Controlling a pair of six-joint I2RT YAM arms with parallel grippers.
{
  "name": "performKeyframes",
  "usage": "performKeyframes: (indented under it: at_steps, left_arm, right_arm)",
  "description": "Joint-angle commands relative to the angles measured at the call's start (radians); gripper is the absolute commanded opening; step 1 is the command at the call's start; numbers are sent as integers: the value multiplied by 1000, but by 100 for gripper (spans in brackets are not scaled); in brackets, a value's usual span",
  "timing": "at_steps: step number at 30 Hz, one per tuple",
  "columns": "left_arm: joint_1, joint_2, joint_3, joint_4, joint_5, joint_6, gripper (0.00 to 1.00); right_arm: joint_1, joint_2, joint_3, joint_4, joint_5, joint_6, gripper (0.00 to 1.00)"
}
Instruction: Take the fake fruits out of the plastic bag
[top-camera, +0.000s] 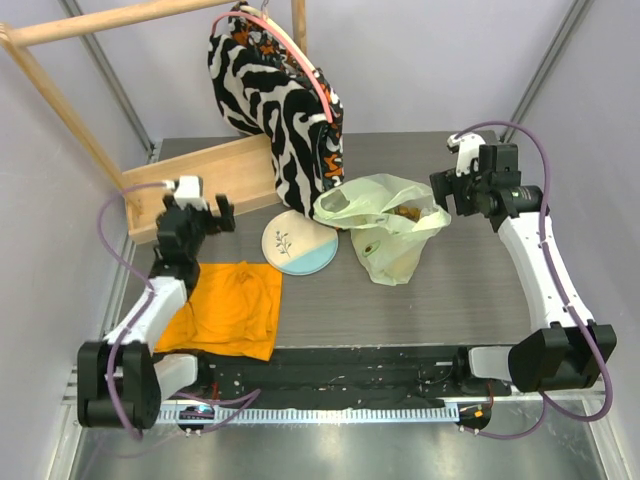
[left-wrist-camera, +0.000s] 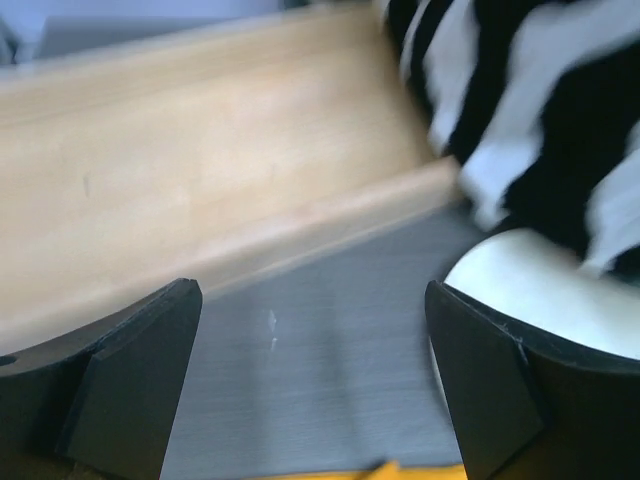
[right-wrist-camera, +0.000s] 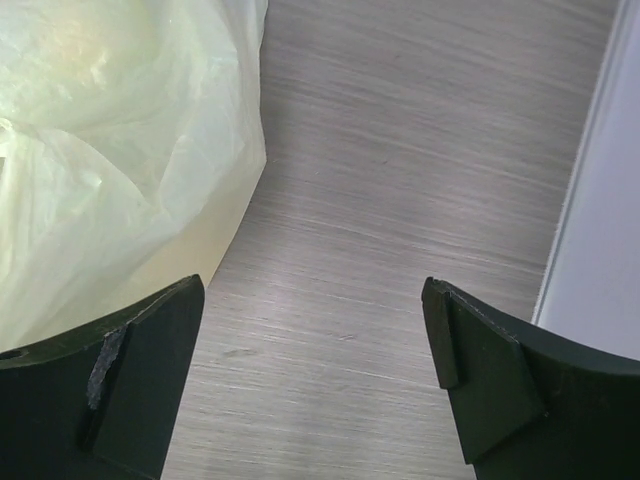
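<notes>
The pale-green plastic bag lies crumpled on the table right of centre, its mouth facing up. Fake fruits show as brownish and dark shapes through its mouth and film. My right gripper hovers just right of the bag, open and empty. In the right wrist view the bag fills the upper left, beside the left finger, with bare table between the open jaws of the right gripper. My left gripper stands open and empty at the far left, well away from the bag; in its own view the left gripper frames bare table.
A white-and-blue plate lies left of the plastic bag. A zebra-patterned cloth bag hangs behind it from a wooden frame. A wooden board lies at the back left. An orange cloth lies near the front left. A wall stands close on the right.
</notes>
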Motion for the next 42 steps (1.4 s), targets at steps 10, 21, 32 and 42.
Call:
performKeyframes:
  at_steps: [10, 21, 32, 42]
  left_arm:
    - [-98, -235, 324, -782, 207, -65, 100]
    - [-313, 63, 537, -1034, 251, 20, 72]
    - [-186, 7, 560, -1155, 202, -152, 11]
    - [65, -263, 571, -1191, 387, -214, 91]
  right_arm:
    - [2, 76, 81, 93, -63, -30, 99]
    - [171, 118, 485, -96, -275, -62, 94]
    - [668, 47, 143, -43, -180, -258, 1]
    - [860, 465, 132, 266, -40, -265, 1]
